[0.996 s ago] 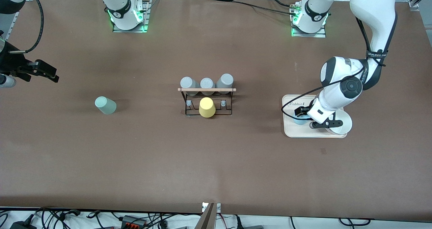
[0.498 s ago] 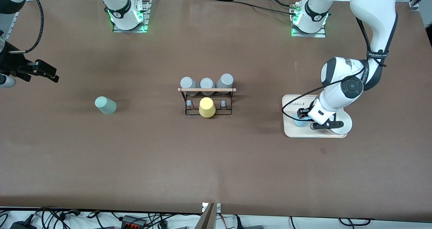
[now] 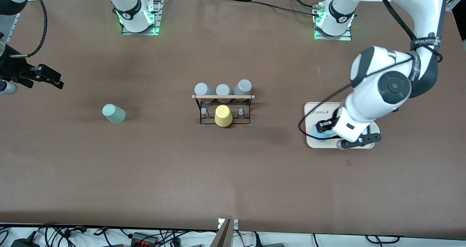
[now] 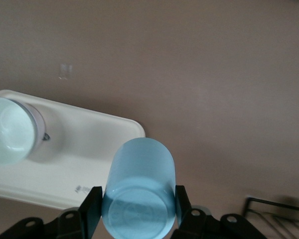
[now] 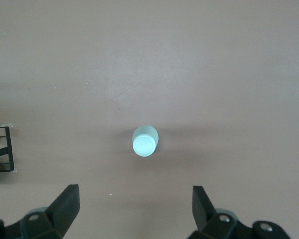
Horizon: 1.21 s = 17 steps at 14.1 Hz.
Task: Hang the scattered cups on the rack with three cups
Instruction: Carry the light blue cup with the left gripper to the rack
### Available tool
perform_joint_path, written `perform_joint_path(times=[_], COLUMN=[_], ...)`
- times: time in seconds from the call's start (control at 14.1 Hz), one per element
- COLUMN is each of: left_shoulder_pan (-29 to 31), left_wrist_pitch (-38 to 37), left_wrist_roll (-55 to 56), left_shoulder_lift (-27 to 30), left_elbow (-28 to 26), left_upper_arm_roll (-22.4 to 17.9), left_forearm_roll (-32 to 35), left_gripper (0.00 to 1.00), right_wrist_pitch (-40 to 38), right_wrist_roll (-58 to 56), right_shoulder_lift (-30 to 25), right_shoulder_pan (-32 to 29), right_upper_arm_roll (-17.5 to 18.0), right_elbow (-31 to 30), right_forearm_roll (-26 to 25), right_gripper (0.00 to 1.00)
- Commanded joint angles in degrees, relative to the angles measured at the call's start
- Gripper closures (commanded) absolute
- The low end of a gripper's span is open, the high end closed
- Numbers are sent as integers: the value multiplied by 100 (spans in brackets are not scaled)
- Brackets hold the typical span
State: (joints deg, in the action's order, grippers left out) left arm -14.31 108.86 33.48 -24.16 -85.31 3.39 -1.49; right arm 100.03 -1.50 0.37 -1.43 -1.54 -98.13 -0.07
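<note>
The light blue cup [image 3: 322, 132] is gripped between the fingers of my left gripper [image 3: 325, 130], lifted over the rack-side corner of the beige tray [image 3: 316, 110]. The left wrist view shows the cup [image 4: 139, 196] squeezed between both pads of the left gripper [image 4: 136, 205]. The pale mint green cup [image 3: 113, 113] stands alone on the table toward the right arm's end, and shows in the right wrist view [image 5: 145, 141]. The black wire rack [image 3: 222, 110] with a wooden rod stands mid-table. My right gripper [image 3: 51, 79] waits open and empty, high above the table beside the mint cup; its jaws [image 5: 136, 206] stand wide apart.
Three grey cups [image 3: 223, 90] hang on the rack's row farther from the camera. A yellow cup [image 3: 223, 116] sits on its nearer row. A white cup [image 4: 10, 130] stands on the tray [image 4: 89, 149]. A rack corner shows in each wrist view.
My left gripper has risen from the tray with the light blue cup in it, and the arm's elbow has swung outward. The right arm has not moved.
</note>
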Motion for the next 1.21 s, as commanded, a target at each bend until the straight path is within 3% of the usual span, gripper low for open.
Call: perform_joint_path(times=[0.0,0.36,0.64,1.14], left_shoulder_pan=[-509,-1467,-1995,-2242], left_wrist_pitch=[-409,-383,-313,170], left_wrist_roll=[947,2591,3304,3622], left_shoulder_lift=[-431,-711,-1081,-1520], left_elbow=[778,1296,1587,1552], left_upper_arm_roll=[-22,-31,-66,-84], left_forearm_roll=[-228,-229,-176,-150], left_gripper=[68,68,68,68], right_wrist_pitch=[-88,-97,-88,-88], right_wrist_roll=[-113,-113,-105,-105], right_shoulder_lift=[-28,-28,-28,-28], right_shoulder_pan=[-41,-41,-41,-41], right_upper_arm_roll=[40,40,40,40], right_elbow=[48,48,39,39], right_forearm_roll=[-2,7,7,7], right_gripper=[0,0,0,0])
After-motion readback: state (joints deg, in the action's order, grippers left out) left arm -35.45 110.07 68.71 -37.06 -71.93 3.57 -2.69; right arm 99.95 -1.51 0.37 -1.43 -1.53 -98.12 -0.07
